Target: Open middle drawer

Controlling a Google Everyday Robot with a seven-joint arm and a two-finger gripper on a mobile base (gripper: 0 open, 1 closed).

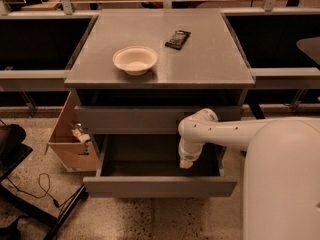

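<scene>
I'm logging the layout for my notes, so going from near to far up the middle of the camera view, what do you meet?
middle drawer, its front pulled out → gripper, down inside that drawer towards its right side → uppermost drawer front → white bowl → dark packet

On the grey cabinet top [215, 64] you have two things, well apart: a white bowl [135, 60] near the front left, and a dark flat packet [178, 39] further back, right of centre. On the speckled floor [150, 219], an open cardboard box [67, 144] stands just beside the cabinet's left side. The gripper [186, 162] hangs inside the pulled-out middle drawer [160, 186].
</scene>
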